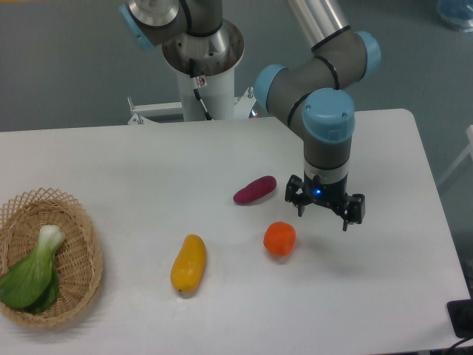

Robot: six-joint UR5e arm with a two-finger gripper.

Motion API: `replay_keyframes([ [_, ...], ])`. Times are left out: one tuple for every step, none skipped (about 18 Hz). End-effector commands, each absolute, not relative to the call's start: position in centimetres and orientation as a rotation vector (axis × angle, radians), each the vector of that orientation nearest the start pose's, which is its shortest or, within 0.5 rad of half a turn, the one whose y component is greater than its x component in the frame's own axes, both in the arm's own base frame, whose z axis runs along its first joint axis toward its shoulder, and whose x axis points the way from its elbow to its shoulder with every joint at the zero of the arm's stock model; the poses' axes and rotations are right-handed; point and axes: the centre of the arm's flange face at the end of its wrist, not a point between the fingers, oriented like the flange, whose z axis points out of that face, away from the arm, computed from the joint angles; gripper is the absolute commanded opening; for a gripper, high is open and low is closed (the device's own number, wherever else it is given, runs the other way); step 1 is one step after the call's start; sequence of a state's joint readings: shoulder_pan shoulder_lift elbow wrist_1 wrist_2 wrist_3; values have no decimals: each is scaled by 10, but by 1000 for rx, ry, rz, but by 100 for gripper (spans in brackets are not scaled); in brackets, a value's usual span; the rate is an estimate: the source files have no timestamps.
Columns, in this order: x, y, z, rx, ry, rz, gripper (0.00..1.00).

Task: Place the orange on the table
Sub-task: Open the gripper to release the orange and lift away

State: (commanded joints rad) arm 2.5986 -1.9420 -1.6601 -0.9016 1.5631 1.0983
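Note:
The orange (280,239) is a small round reddish-orange fruit resting on the white table (148,170), right of centre near the front. My gripper (323,214) hangs from the arm just up and to the right of the orange, apart from it, above the tabletop. Its fingers (347,213) point down and look spread, with nothing between them.
A purple sweet potato (255,190) lies just behind and left of the orange. A yellow mango-like fruit (189,264) lies to the orange's left. A wicker basket (81,244) holding a green bok choy (33,275) stands at the front left edge. The robot base (203,59) stands at the back.

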Motion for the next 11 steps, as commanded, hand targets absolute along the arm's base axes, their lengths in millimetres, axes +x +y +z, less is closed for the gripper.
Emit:
replay_keyframes([
  [-471,441,314,-3027,110,255,100],
  [-474,443,317,-3030,111,241,100],
  [-476,445,318,-3030,111,236,100],
  [-477,445,319,-3028,111,236,100],
  [-477,445,319,-3028,111,236,100],
  [-477,445,319,-3028,111,236,100],
  [-477,445,319,-3027,116,239,100],
  [-477,445,319,-3029,127,240,100],
  [-477,445,318,-3030,127,239,100],
  [-477,445,317,-3032,127,238,100],
  [-476,445,316,-3034,129,240,100],
])
